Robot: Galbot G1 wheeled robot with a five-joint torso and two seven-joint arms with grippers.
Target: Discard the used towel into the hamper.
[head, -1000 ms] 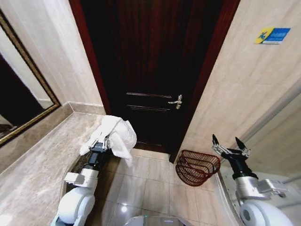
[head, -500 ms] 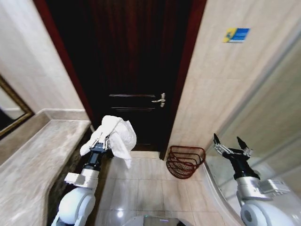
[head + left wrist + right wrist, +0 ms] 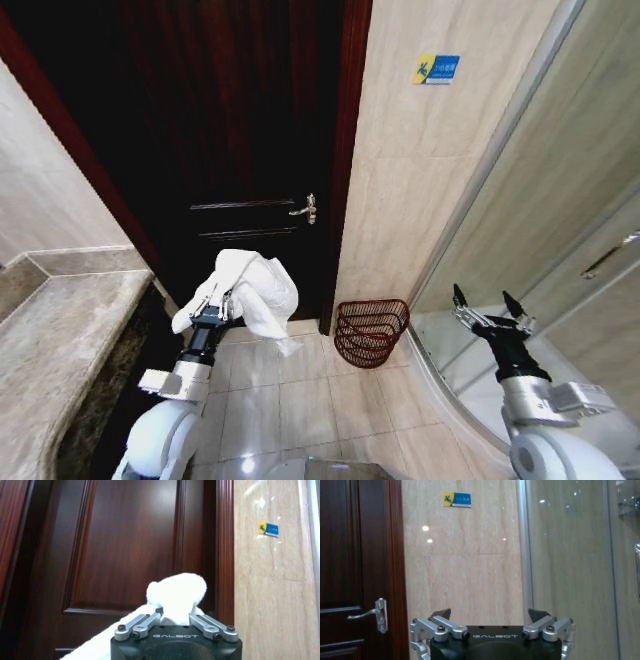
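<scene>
towel [image 3: 252, 288] | clamped in left tool [image 3: 222, 304] | hamper [image 3: 371, 332] on floor by door [image 3: 240, 150] | right tool [image 3: 490, 308] spread, empty

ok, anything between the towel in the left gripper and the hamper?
Nothing visible. The left gripper holds the white towel up in front of the dark door; the wire hamper sits on the tiled floor by the wall, only bare tiles between. The right gripper is open, off to the side.

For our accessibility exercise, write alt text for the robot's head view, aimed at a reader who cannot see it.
The left hand holds up a white towel before a dark wooden door. The reddish wire hamper stands on the tiled floor by the wall; the right hand is open, raised, empty.
</scene>
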